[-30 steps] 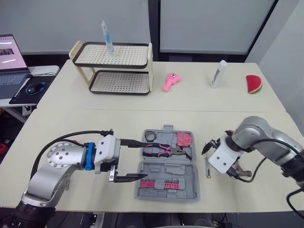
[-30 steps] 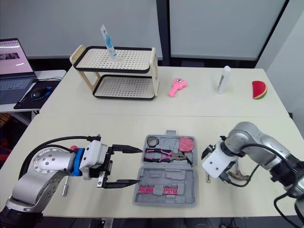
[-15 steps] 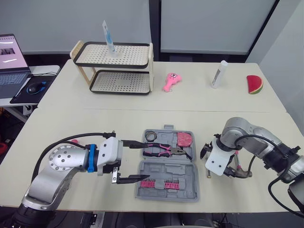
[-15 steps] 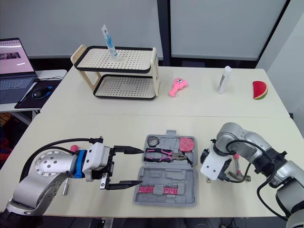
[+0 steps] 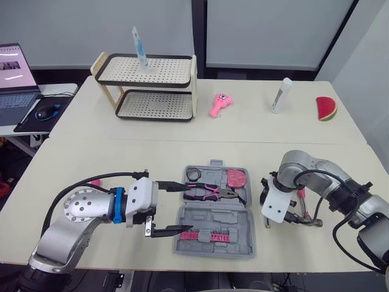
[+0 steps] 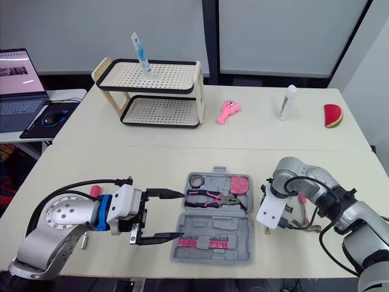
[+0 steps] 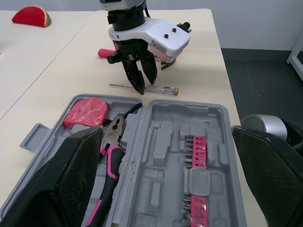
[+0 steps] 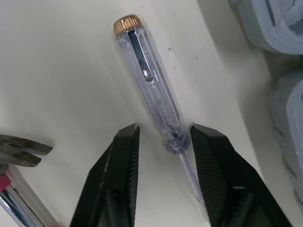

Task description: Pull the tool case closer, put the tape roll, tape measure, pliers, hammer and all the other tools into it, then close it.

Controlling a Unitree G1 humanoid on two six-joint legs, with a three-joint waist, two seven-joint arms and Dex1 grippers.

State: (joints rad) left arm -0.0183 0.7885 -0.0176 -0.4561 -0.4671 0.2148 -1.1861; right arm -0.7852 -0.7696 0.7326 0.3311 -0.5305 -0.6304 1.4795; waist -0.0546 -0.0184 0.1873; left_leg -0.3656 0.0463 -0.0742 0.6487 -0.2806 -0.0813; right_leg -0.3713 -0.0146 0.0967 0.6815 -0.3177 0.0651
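The right gripper (image 8: pixel 162 137) poised over a clear-handled screwdriver (image 8: pixel 151 90) just right of the open tool case (image 5: pixel 209 220), fingers narrowly parted astride its neck. Pinched there, the round handle could roll free or droop. It lay near-to-far, brass cap nearest, tip pointing far.

Far-side clutter I see on the worktop (image 5: pixel 243 131)
2-tier rack (image 5: pixel 158 72), pink toy (image 5: pixel 219 104), white bottle (image 5: pixel 280 95), watermelon slice (image 5: pixel 326 108), left to right.

Tool case (image 5: pixel 209 218) at the front edge of the tabletop (image 5: pixel 121 155), centre, holding pliers (image 5: pixel 209 191); screwdriver (image 8: pixel 150 92) and hammer (image 7: pixel 106 52) lie right of it.
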